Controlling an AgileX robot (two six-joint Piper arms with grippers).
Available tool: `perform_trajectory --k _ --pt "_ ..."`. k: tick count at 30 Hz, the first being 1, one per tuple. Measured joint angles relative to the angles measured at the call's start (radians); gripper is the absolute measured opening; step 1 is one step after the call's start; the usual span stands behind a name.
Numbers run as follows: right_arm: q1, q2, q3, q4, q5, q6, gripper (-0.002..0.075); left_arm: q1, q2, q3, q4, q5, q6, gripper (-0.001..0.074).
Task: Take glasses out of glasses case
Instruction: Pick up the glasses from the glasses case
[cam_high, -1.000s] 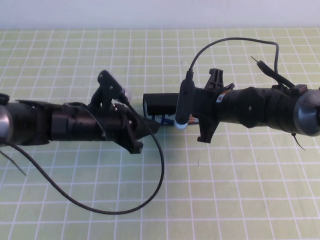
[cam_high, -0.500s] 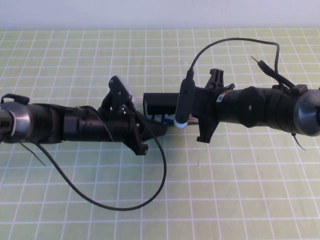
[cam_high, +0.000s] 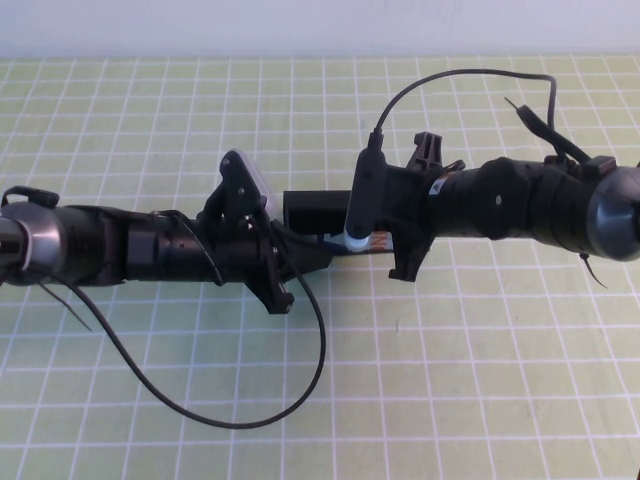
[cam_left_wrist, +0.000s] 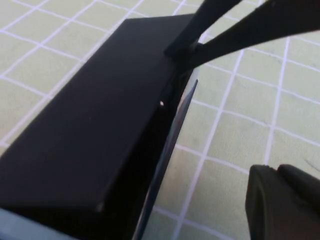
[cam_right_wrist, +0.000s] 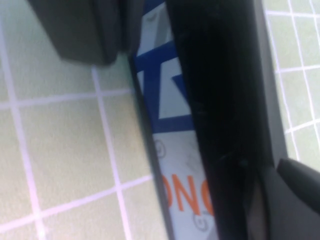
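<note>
The black glasses case (cam_high: 310, 208) lies on the green grid mat between both arms. Its white strip with blue and orange print (cam_high: 372, 241) shows below the right wrist. My right gripper (cam_high: 378, 211) reaches in from the right and is shut on the case's lid edge. In the right wrist view the printed strip (cam_right_wrist: 172, 150) and black lid sit beside its fingers (cam_right_wrist: 85, 30). My left gripper (cam_high: 316, 257) is shut, its tip against the case's near left side. The case (cam_left_wrist: 90, 115) fills the left wrist view, beside my left gripper (cam_left_wrist: 285, 200). The glasses are hidden.
The green grid mat (cam_high: 450, 380) covers the table. A black cable (cam_high: 250, 420) loops from the left arm over the near mat. Another cable (cam_high: 470, 75) arcs above the right arm. A white wall edge runs along the far side.
The left arm moved right until its tip reached the case. The right arm then shifted a little left with the case edge, and the orange print came into sight.
</note>
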Motion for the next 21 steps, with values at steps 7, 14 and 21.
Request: perform_trajectory --k 7,14,21 --pt "0.0 0.0 -0.027 0.006 0.044 0.0 0.0 0.0 0.0 0.0 0.0 0.025 0.033 -0.0003" --pt "0.0 0.0 -0.027 0.021 0.05 0.002 -0.0001 0.002 0.0 0.0 0.0 0.09 0.035 -0.0003" --pt "0.0 0.0 -0.029 0.029 0.063 0.002 -0.0001 0.011 0.0 -0.032 0.0 0.013 0.039 -0.0003"
